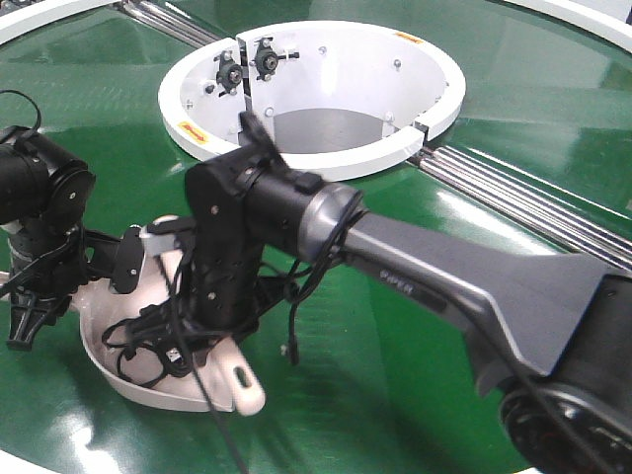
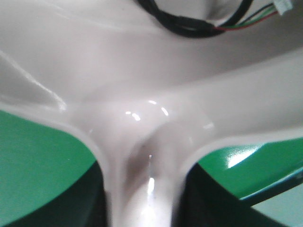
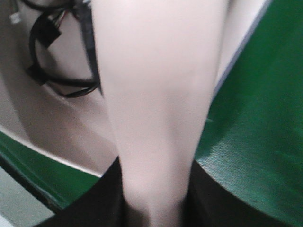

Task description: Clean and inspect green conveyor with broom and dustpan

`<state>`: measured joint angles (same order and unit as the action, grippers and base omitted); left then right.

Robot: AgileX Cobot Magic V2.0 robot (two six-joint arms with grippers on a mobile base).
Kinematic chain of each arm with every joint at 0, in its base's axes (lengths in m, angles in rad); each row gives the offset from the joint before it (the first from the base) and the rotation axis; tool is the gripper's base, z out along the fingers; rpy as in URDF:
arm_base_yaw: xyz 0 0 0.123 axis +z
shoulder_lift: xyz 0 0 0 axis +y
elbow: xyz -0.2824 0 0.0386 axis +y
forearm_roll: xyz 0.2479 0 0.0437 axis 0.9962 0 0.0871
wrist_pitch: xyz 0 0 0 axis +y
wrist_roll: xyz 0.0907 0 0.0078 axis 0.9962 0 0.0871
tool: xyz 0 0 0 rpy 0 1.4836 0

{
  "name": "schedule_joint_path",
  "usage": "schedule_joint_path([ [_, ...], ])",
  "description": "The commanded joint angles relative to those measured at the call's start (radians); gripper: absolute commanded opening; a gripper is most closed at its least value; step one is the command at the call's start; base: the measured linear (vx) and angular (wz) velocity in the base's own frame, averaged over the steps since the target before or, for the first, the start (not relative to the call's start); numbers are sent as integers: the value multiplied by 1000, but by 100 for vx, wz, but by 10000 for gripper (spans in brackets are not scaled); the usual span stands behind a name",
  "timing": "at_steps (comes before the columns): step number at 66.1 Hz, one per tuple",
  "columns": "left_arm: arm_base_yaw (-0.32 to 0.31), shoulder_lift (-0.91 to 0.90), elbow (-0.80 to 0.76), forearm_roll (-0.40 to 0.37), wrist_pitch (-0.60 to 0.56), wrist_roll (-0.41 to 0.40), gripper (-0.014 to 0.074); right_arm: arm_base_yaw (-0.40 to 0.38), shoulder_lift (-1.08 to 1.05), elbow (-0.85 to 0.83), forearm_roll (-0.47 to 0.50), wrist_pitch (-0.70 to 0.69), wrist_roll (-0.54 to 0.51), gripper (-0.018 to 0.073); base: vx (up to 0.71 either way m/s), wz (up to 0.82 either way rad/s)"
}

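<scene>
The pale dustpan (image 1: 104,348) lies on the green conveyor (image 1: 415,375) at the front left. My left gripper (image 1: 30,311) is shut on its handle; in the left wrist view the dustpan (image 2: 142,71) widens out from between the dark jaws of the left gripper (image 2: 144,198). My right gripper (image 1: 188,341) reaches down over the pan and is shut on the beige broom (image 1: 242,380), whose holed handle end sticks out toward the front. In the right wrist view the broom (image 3: 156,94) runs up from the right gripper (image 3: 154,198), with the dustpan (image 3: 47,123) behind it. The bristles are hidden.
A white ring-shaped housing (image 1: 306,148) stands at the back centre of the belt. Silver roller rods (image 1: 513,197) run from it to the right. Loose black cables (image 1: 148,341) lie in the pan; they also show in the left wrist view (image 2: 189,23).
</scene>
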<state>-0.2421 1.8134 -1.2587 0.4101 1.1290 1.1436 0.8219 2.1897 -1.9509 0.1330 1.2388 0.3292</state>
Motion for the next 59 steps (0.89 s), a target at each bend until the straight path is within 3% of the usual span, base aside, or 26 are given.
schedule_joint_path([
  [1, -13, -47, -19, 11, 40, 35, -6, -44, -99, -14, -28, 52, -11, -4, 0, 0],
  [23, -13, -47, -19, 11, 40, 35, -6, -234, -272, 263, -157, 26, -75, -1, 0, 0],
  [59, -13, -47, -19, 11, 40, 35, -6, -562, -513, 679, -133, -151, -319, -1, 0, 0],
])
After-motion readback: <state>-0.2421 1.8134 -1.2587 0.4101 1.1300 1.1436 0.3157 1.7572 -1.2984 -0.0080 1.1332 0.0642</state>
